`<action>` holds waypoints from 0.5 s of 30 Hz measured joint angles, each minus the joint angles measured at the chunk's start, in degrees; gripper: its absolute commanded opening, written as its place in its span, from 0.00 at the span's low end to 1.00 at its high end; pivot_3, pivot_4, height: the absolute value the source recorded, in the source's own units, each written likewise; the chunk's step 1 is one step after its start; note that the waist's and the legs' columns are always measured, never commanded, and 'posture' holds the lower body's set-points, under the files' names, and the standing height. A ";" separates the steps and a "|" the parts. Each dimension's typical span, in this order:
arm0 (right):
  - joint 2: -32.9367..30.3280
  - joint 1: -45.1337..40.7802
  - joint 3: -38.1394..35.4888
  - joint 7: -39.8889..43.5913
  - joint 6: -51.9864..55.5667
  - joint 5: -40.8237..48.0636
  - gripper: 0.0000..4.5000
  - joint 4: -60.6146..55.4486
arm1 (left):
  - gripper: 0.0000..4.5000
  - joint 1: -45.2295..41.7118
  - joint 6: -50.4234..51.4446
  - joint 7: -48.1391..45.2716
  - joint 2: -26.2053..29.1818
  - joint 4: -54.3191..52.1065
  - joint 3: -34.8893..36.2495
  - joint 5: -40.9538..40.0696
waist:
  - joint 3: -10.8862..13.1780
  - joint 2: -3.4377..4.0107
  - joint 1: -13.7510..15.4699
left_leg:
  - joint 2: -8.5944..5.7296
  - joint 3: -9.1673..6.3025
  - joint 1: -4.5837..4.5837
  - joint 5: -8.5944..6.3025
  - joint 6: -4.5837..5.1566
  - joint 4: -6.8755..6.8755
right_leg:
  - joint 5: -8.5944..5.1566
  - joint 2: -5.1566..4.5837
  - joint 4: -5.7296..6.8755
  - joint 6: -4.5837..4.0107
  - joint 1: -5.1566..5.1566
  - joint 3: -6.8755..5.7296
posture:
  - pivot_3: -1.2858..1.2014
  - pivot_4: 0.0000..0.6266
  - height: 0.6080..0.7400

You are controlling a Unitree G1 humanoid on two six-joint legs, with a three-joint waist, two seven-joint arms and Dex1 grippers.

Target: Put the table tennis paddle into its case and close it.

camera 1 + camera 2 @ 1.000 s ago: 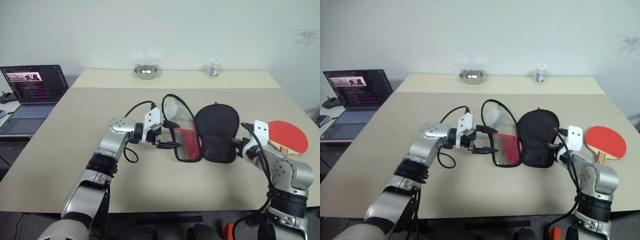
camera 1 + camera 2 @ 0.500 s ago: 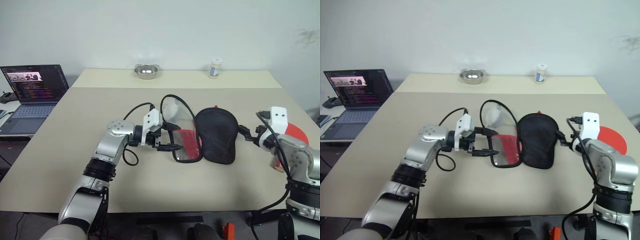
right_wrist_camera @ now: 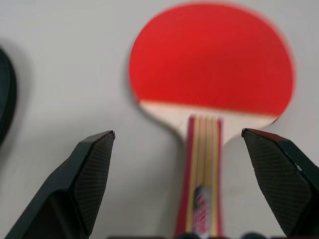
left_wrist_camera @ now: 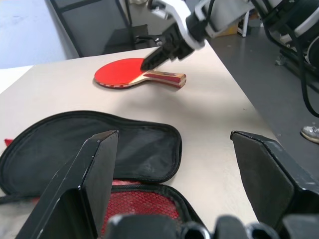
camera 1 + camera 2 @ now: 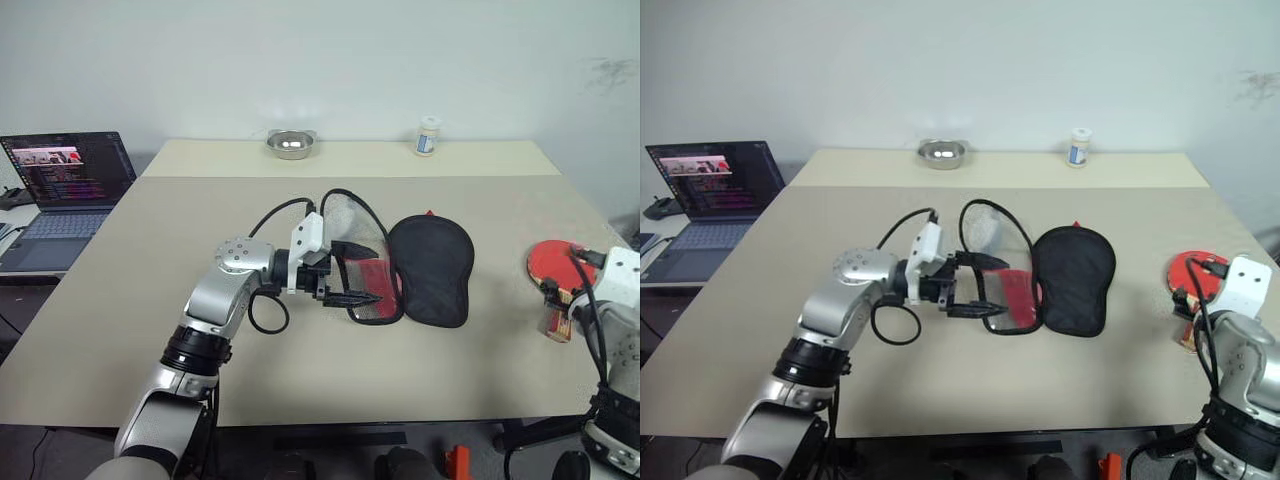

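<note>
The case point(image 5: 405, 270) lies unzipped and splayed flat mid-table point(image 5: 150, 330): black half point(image 5: 432, 268) on the right, mesh-and-red half point(image 5: 365, 270) on the left, the far part of that mesh half lifted off the table

Left gripper point(image 5: 358, 272) sits at the left edge of the mesh half, pointing right. Fingers spread wide, nothing between them in the left wrist view. One fingertip overlaps the mesh rim in the head views, contact can't be confirmed

The table tennis paddle point(image 5: 558, 268) lies flat at the right edge of the table, well apart from the case, red face up, handle point(image 4: 166, 77) pointing to the near side

Right gripper point(image 3: 179, 184) is at the paddle's near end, aimed along the handle towards the blade. Fingers point(image 3: 84, 174) fully apart, one either side of the handle, clear of it. It holds nothing, paddle not gripped

Far edge of the table: small metal bowl point(image 5: 291, 143) and a white jar point(image 5: 428, 136). Open laptop point(image 5: 65, 190) on a side desk at far left
</note>
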 measured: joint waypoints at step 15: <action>0.33 -2.65 -1.72 -2.01 -4.49 -1.82 1.00 13.01 | 0.87 0.59 -8.28 -1.40 -0.56 7.49 -0.09 1.92 | 0.00 0.01 0.00 | -0.01 0.01 -0.01 0.00 0.00 0.00 | 0.00 0.00 -0.03 -0.01 0.00 0.00 | 0.52 0.24 1.00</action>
